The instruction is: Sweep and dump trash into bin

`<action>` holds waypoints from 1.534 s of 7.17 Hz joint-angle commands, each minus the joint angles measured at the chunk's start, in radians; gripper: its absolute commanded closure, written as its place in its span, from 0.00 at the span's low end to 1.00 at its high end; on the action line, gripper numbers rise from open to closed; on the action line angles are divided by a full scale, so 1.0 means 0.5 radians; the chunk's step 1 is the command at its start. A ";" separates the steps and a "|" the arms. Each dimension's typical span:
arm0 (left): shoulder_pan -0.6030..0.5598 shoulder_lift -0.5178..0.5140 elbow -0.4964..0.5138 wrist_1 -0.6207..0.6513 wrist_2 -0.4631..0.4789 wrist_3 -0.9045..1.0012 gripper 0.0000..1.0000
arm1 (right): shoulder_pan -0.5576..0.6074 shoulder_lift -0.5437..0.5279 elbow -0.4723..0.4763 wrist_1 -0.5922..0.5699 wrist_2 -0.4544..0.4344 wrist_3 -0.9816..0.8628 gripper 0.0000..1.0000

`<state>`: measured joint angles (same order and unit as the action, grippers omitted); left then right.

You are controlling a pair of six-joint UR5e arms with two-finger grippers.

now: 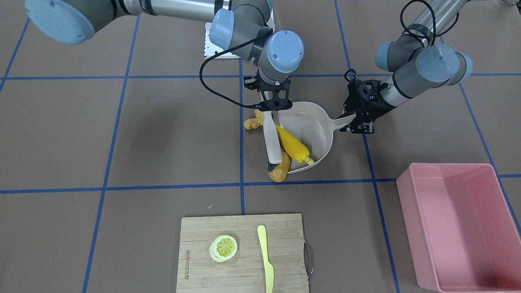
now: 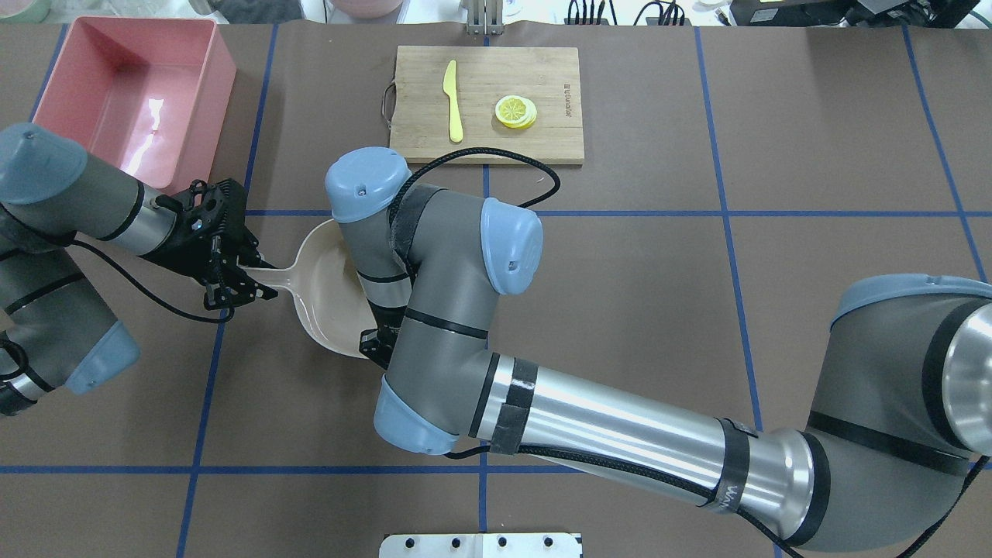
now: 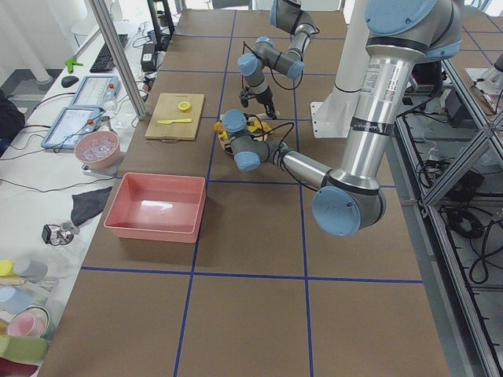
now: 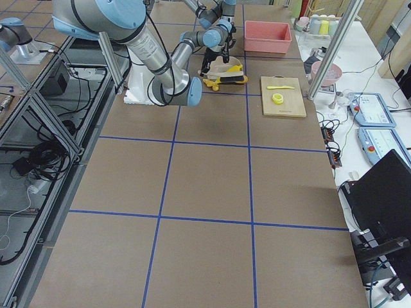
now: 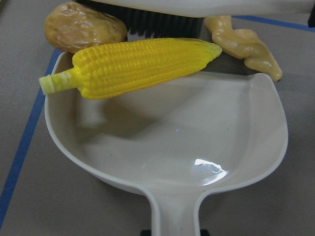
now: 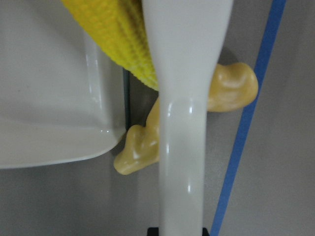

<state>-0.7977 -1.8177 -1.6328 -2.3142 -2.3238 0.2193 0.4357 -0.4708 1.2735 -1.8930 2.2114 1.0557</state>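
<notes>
L gripper [image 1: 353, 119] grips dustpan [image 1: 313, 122] handle, R gripper [image 1: 272, 109] grips brush [image 1: 272, 140]. Corn cob [image 1: 293, 144] lies across pan mouth; ginger [image 1: 253, 122] & potato [image 1: 280, 171] just outside by brush; pink bin [image 1: 460, 228] well apart

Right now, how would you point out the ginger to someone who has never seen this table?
Find the beige dustpan mid-table. A white brush runs along its open mouth, and the ginger sits just outside the corner of the mouth nearer the robot. It is knobby, tan and branching, unlike the ridged yellow corn or the smooth oval potato.
</notes>
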 commanded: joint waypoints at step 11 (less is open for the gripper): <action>0.012 0.006 0.053 -0.181 -0.028 0.003 1.00 | -0.022 0.242 -0.249 0.184 0.102 0.116 1.00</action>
<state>-0.7939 -1.8158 -1.6240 -2.3743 -2.3325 0.2209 0.4260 -0.3516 1.1503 -1.8081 2.2549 1.1105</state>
